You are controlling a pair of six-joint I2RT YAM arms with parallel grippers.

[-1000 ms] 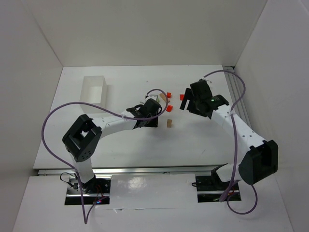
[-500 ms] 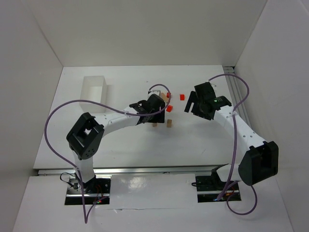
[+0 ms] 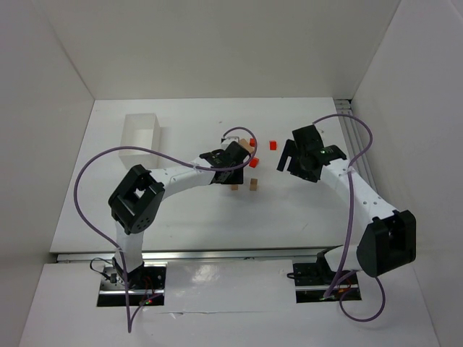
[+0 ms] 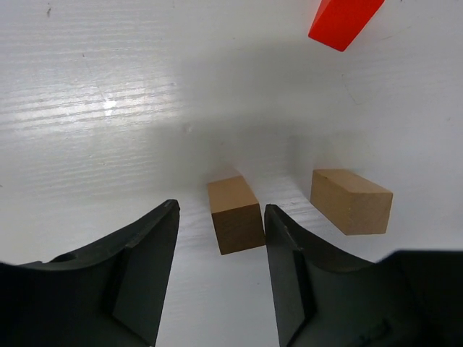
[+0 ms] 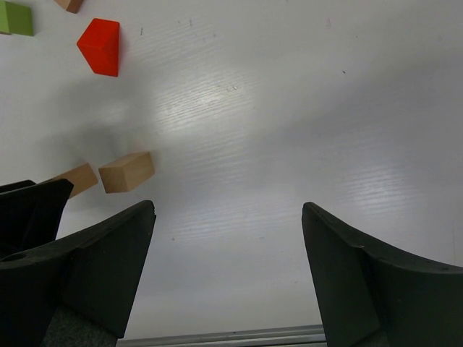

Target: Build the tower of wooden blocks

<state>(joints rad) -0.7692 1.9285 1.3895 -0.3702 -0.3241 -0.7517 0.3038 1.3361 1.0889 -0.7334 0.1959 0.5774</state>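
Left wrist view: left end effector (image 4: 222,210) angled down, open astride a tan block (image 4: 235,217); right end effector (image 5: 228,210) open.

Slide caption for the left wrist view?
Left tool open astride one tan block; second tan block to its right, red block at the top edge.

No lettering, label, brand mark, number or sign can be read in any of the three views: not on the tan blocks (image 4: 234,215), the red block (image 4: 341,20), the green block (image 5: 14,19) or the white tabletop (image 4: 108,87).
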